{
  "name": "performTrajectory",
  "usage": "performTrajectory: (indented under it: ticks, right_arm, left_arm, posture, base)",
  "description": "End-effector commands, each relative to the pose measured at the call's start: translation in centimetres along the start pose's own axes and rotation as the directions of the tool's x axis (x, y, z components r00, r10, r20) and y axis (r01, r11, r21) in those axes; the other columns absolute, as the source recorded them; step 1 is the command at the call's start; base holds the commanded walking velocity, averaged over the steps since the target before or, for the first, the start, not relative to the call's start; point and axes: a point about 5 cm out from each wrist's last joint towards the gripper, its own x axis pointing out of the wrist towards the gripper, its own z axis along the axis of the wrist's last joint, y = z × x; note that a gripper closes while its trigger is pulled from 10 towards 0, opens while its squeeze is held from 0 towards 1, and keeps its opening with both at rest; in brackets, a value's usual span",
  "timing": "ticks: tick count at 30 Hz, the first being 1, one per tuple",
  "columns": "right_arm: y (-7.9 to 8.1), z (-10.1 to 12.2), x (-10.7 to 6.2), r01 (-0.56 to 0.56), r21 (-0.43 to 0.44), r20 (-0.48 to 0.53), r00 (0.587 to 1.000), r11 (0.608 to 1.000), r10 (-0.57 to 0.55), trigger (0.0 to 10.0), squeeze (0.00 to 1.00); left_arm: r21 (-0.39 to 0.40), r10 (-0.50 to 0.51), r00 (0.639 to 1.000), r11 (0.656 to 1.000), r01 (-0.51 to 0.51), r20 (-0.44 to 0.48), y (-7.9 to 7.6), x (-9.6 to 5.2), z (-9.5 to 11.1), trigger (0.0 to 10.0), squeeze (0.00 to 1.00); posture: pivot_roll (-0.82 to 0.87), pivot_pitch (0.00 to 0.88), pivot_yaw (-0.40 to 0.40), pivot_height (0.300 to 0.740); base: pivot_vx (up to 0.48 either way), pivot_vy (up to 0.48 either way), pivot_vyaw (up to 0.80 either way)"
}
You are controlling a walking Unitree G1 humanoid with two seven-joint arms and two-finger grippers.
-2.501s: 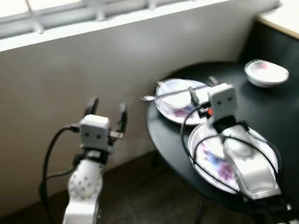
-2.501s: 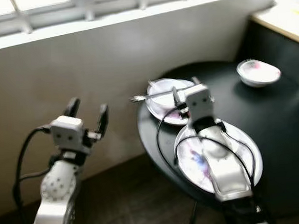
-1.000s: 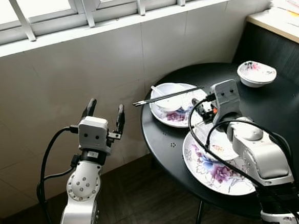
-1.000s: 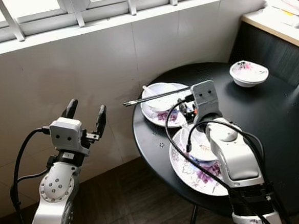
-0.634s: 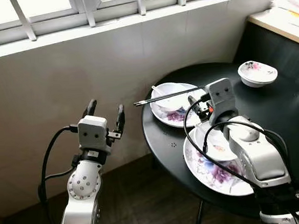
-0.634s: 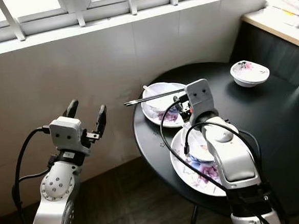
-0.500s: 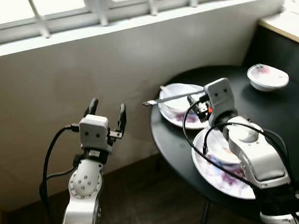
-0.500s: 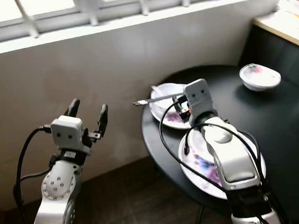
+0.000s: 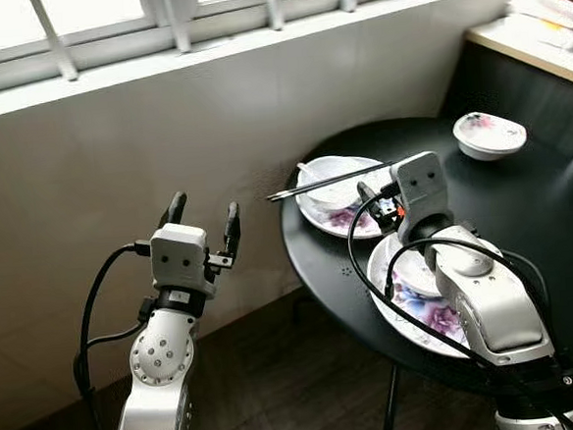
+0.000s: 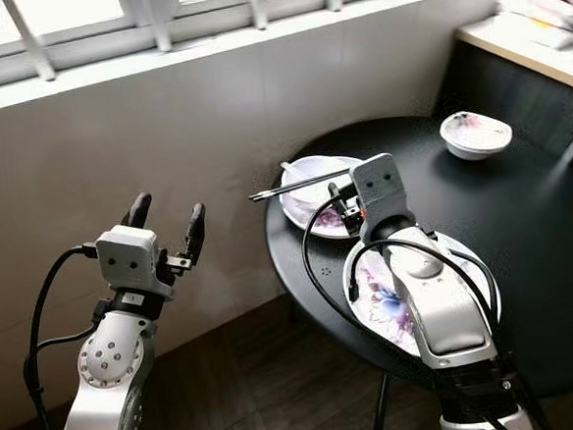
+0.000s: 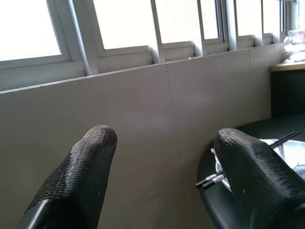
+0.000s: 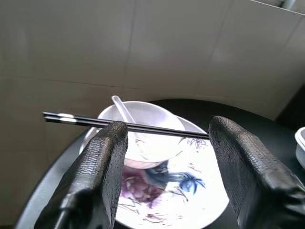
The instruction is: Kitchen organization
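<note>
A round black table [image 9: 523, 218] holds a floral plate [image 9: 338, 219] at its far left. On that plate sits a white bowl [image 12: 143, 131] with a white spoon [image 12: 122, 108], and black chopsticks [image 9: 323, 181] lie across the bowl. A nearer floral plate [image 9: 421, 314] lies under my right arm, partly hidden by it. My right gripper [image 9: 379, 197] hovers open just short of the bowl, with the chopsticks crossing in front of its fingers [image 12: 97, 171]. My left gripper [image 9: 203, 209] is held up open, off the table to the left, facing the tiled wall.
A small floral bowl [image 9: 489, 134] stands at the table's far right. A dark counter [image 9: 525, 36] with stacked items is beyond it. The tiled wall [image 9: 162, 115] and window sill run behind. The dark floor [image 9: 279, 393] lies below, and the table leg [image 9: 391, 414] stands near my right arm.
The whole picture swings side to side as the camera moves. My right gripper has moved down and turned a little, and both grippers stay open. The dishes and chopsticks lie as before.
</note>
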Motion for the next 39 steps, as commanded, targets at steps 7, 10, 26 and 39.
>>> performTrajectory:
  ticks: [7,10,26,39]
  right_arm:
    - [0.0,-0.1,0.0,0.008,-0.008,-0.001,1.0,1.0,-0.008,10.0,0.0]
    - [-0.1,-0.1,-0.1,0.01,-0.011,-0.004,1.0,1.0,-0.01,10.0,0.0]
    - [0.9,-0.5,-0.2,0.005,-0.009,-0.008,1.0,1.0,-0.005,10.0,0.0]
    - [1.6,-1.0,-0.1,0.008,0.012,-0.015,1.0,1.0,-0.007,10.0,0.0]
  left_arm:
    - [-0.001,-0.009,1.0,1.0,0.009,-0.002,-0.1,0.1,0.1,10.0,0.0]
    - [0.002,-0.008,1.0,1.0,0.008,-0.001,-0.1,0.1,0.1,10.0,0.0]
    - [-0.018,-0.027,0.999,0.999,0.026,-0.026,-0.2,-0.1,-0.1,10.0,0.0]
    - [0.021,-0.035,0.999,0.999,0.036,-0.012,0.3,-0.1,0.0,10.0,0.0]
  posture:
    - [0.0,0.033,-0.022,0.74]
    - [-0.01,0.034,-0.023,0.74]
    - [-0.01,0.025,0.011,0.74]
    - [0.03,0.013,0.013,0.74]
  base:
    - [0.0,0.274,0.0]
    - [0.0,0.0,0.0]
    - [0.0,0.03,0.0]
    - [0.0,0.117,0.0]
